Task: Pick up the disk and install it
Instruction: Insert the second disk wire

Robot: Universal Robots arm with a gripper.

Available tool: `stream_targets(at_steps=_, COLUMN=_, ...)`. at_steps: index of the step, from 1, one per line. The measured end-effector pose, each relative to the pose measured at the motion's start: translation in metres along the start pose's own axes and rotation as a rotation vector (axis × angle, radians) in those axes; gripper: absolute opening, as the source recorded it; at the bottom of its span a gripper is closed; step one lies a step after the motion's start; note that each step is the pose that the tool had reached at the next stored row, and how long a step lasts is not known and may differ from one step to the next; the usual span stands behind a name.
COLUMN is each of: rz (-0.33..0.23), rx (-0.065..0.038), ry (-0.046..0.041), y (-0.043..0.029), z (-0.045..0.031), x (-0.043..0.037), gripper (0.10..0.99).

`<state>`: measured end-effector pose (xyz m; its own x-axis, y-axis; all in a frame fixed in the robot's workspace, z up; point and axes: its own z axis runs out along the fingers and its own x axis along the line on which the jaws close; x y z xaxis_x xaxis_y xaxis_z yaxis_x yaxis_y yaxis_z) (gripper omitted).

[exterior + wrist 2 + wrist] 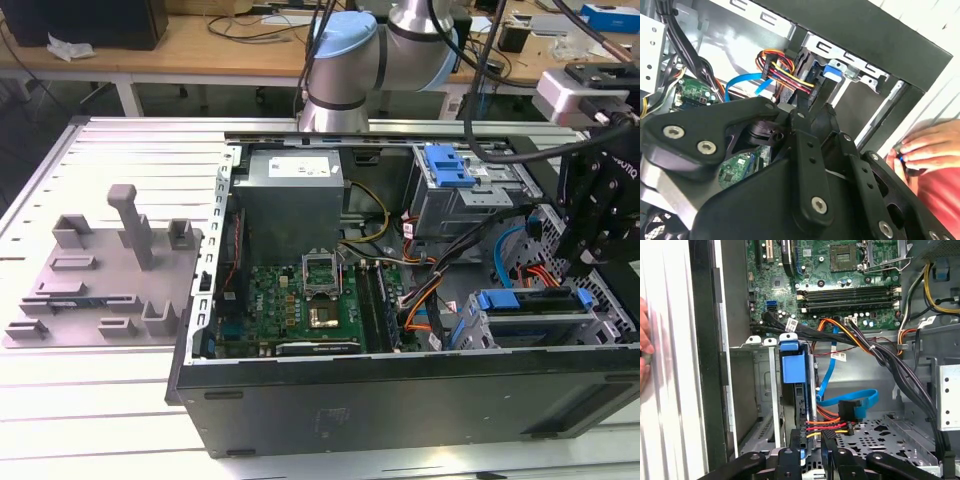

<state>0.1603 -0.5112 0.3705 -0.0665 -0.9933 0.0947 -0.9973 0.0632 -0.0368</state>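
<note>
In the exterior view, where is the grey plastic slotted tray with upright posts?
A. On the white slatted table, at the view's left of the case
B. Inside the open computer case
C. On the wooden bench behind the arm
A: the grey plastic slotted tray lies on the white slatted table, beside the open black computer case on the exterior view's left.
</note>
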Motion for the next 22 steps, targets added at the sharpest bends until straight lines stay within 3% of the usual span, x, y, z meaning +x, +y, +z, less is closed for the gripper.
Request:
stream_targets(at_steps=2, rz=-0.001, rx=0.001, ry=0.0223, y=0.0000, z=-0.0058, x=-0.0029, gripper=0.306)
stream_targets(at_steps=4, rz=-0.001, rx=0.002, ry=0.0375, y=0.0001, z=-0.0093, x=-0.0061, gripper=0.306)
stream_targets(at_steps=5, rz=-0.002, rx=0.003, ry=0.0543, y=0.0004, z=-0.0122, x=-0.0114, gripper=0.306)
stream_targets(at_steps=7, rz=-0.002, rx=0.005, ry=0.0756, y=0.0008, z=-0.0147, x=-0.0186, gripper=0.306)
stream_targets(at_steps=8, rz=-0.003, rx=0.006, ry=0.0991, y=0.0013, z=-0.0165, x=-0.0269, gripper=0.306)
stream_targets(at_steps=10, rz=-0.004, rx=0.008, ry=0.1251, y=0.0017, z=-0.0178, x=-0.0342, gripper=0.306)
stream_targets(at_steps=12, rz=-0.005, rx=0.010, ry=0.1589, y=0.0023, z=-0.0193, x=-0.0438, gripper=0.306)
stream_targets(at_steps=13, rz=-0.005, rx=0.011, ry=0.1685, y=0.0026, z=-0.0198, x=-0.0473, gripper=0.306)
stream_targets(at_steps=15, rz=-0.006, rx=0.014, ry=0.2110, y=0.0038, z=-0.0219, x=-0.0641, gripper=0.306)
stream_targets(at_steps=16, rz=-0.007, rx=0.014, ry=0.2230, y=0.0044, z=-0.0224, x=-0.0695, gripper=0.306)
stream_targets(at_steps=19, rz=-0.007, rx=0.016, ry=0.2428, y=0.0066, z=-0.0233, x=-0.0783, gripper=0.306)
stream_targets(at_steps=22, rz=-0.007, rx=0.016, ry=0.2460, y=0.0160, z=-0.0237, x=-0.0782, gripper=0.306)
